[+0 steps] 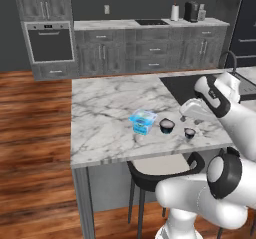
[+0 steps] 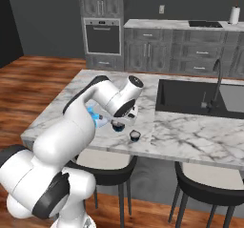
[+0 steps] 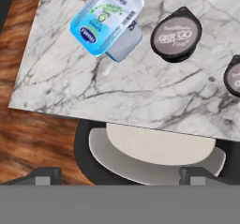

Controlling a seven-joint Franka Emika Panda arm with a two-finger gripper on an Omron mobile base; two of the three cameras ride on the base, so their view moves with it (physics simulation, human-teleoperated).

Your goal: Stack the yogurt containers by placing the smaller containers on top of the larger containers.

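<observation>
White-grey veined marble island (image 1: 100, 113) over wood floor (image 1: 30, 133), grey cabinets behind. Boxy light-blue tub (image 1: 143, 121) frame centre, wider dark round cup (image 1: 166, 126) just right, tinier cup (image 1: 189, 132) further right. Gripper (image 1: 192, 118) hovers above cups; finger spread unclear. Black stool (image 3: 154, 157) below.

Countertop (image 3: 140, 96): polished grey-veined white marble. Tub (image 3: 105, 19): glossy translucent light-blue plastic; wider cup (image 3: 176, 34) at its 3 o'clock: dark, matt lid. Floor (image 1: 30, 148): varnished wood
</observation>
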